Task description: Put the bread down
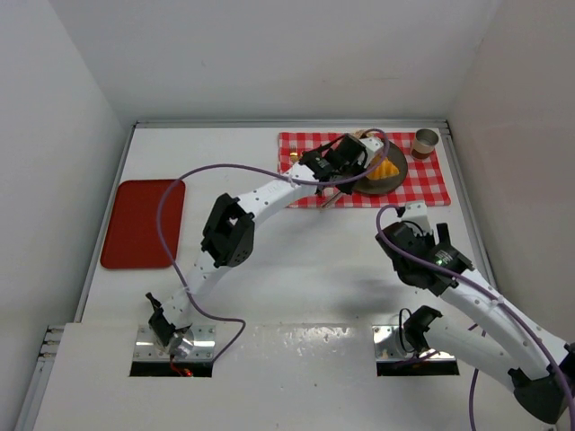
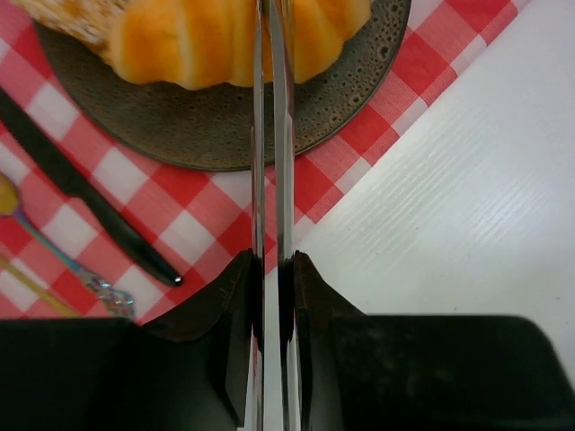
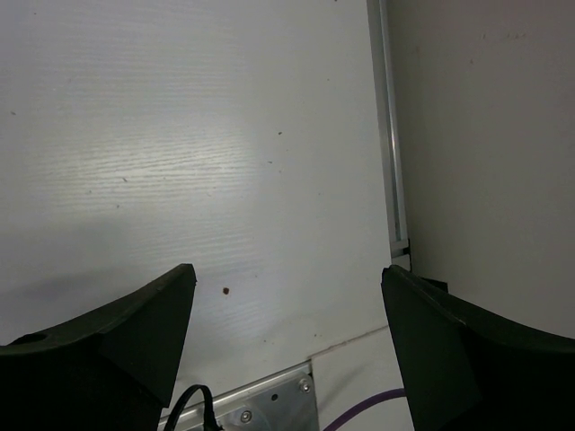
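— Two pieces of bread lie on the dark speckled plate [image 2: 207,135]: a golden ridged piece [image 2: 189,45] and, beside it at the rim, a paler flecked piece [image 2: 63,18] of which only a corner shows.
— And where does the plate sit?
— On the red-and-white checked cloth [image 2: 359,135], which is spread at the far right corner of the tabletop [image 1: 296,269]. The plate is right of the cloth's middle.
— How does the left gripper [image 1: 367,164] stand?
— The left arm stretches across to the plate. In the wrist view the two thin metal arms of the tongs it holds run side by side with only a slit between them, straight over the golden piece. Their tips are cut off by the frame, so one cannot tell whether they pinch the bread or merely hover above it.
— The right gripper [image 3: 287,287]?
— Its jaws are spread wide with nothing between them, over bare tabletop by the right edge.
— Anything else on the cloth?
— A black knife [image 2: 81,202] lies just beside the plate, with a slim shiny-handled utensil [image 2: 54,256] next to it. A brown cup [image 1: 425,142] stands at the cloth's far right corner. Off the cloth, a red tray [image 1: 142,223] lies at the tabletop's left edge.
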Motion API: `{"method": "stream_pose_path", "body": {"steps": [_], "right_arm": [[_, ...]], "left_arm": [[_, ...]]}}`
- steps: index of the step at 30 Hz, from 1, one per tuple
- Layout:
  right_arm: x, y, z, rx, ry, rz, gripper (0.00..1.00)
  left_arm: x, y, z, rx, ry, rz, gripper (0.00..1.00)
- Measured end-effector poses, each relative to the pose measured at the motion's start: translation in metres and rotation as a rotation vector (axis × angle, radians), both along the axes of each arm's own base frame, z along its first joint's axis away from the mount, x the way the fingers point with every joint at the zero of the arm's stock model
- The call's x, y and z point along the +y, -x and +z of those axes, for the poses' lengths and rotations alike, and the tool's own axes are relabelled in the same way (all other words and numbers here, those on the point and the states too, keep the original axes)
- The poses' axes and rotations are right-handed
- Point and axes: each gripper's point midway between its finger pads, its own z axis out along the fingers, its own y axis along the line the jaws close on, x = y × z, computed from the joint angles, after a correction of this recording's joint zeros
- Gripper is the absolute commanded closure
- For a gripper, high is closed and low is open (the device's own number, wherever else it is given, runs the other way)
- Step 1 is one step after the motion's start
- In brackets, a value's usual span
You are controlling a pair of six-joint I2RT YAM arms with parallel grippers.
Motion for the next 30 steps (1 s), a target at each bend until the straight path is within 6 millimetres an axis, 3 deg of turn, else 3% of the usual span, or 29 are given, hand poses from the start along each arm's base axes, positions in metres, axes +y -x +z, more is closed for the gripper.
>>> {"method": "stream_pose_path", "body": {"steps": [4,14,20,26,28,30], "right_arm": [[-0.001,-0.001,0.002,-0.011,0.003,0.005,0.16],[-0.002,-0.002,0.005,-0.023,0.001,0.005,0.15],[-0.002,-0.001,0.006,-0.032,-0.005,0.006,0.15],[-0.002,-0.001,0.007,-0.037,-0.009,0.006,0.15],[-0.002,-0.001,0.006,-0.036,-0.009,0.006,0.15],[-0.002,-0.001,0.007,-0.036,-0.011,0.005,0.14]], "left_arm": [[-0.011,0.008,-0.025,0.03,-0.015,0.002,1.0],[-0.022,0.014,-0.023,0.008,-0.003,0.038,1.0],[-0.018,0.026,-0.046,0.073,-0.02,0.079,1.0],[-0.019,0.028,-0.046,0.097,0.005,0.107,1.0],[-0.02,0.028,-0.044,0.099,0.009,0.109,0.94],[-0.021,0.027,-0.042,0.1,0.017,0.112,0.76]]}}
